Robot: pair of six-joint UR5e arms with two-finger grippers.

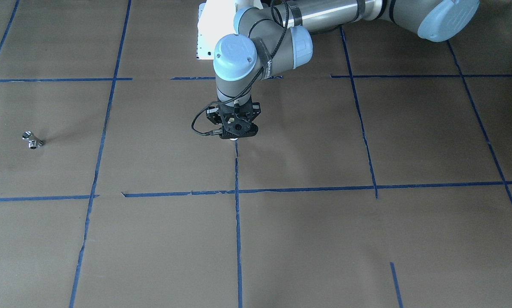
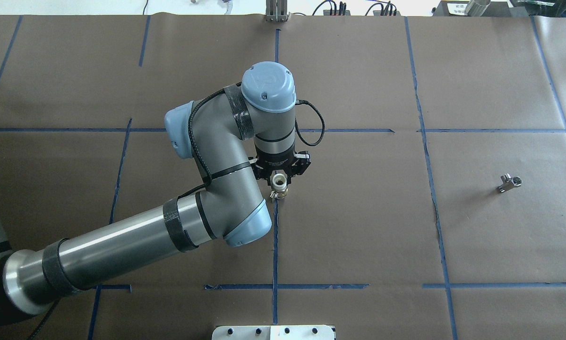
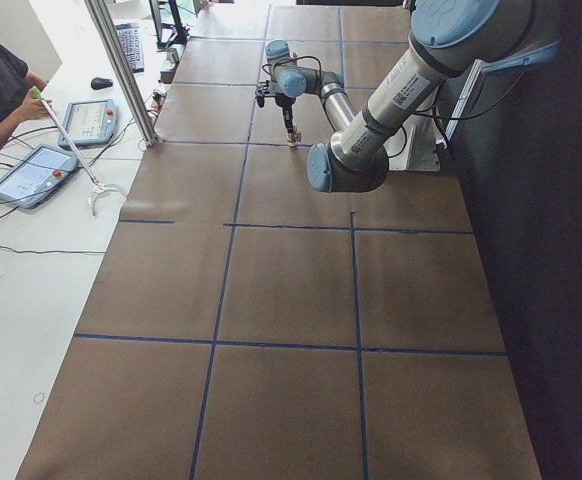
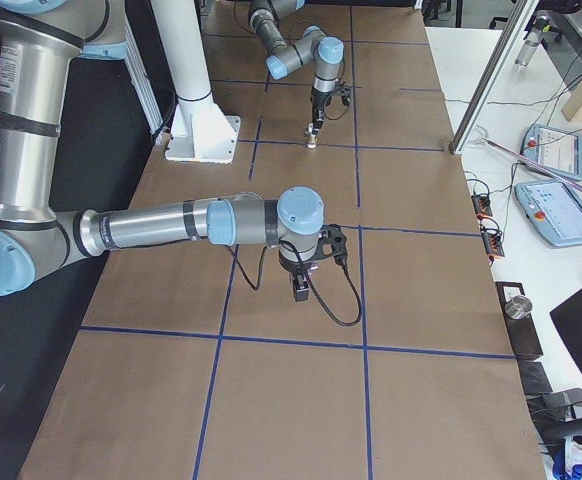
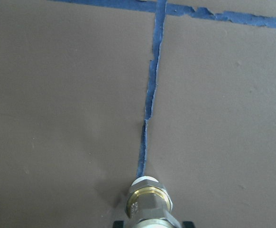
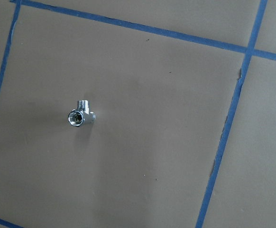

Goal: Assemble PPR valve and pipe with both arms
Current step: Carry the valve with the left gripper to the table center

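My left gripper (image 2: 280,181) is shut on a metal PPR pipe piece with hex nuts and white ends and holds it upright over a blue tape line near the table's middle. One white end points down at the tape in the left wrist view (image 5: 147,202). The small chrome valve (image 2: 509,182) lies alone on the brown paper, far to my right; it also shows in the front view (image 1: 33,140) and the right wrist view (image 6: 79,116). My right gripper (image 4: 300,288) shows only in the exterior right view, pointing down; I cannot tell whether it is open or shut.
The white pedestal (image 1: 211,30) stands at the robot's side of the table. An aluminium post (image 3: 121,70), tablets (image 3: 31,172) and an operator (image 3: 1,80) are along the far edge. Blue tape lines divide the brown paper into squares.
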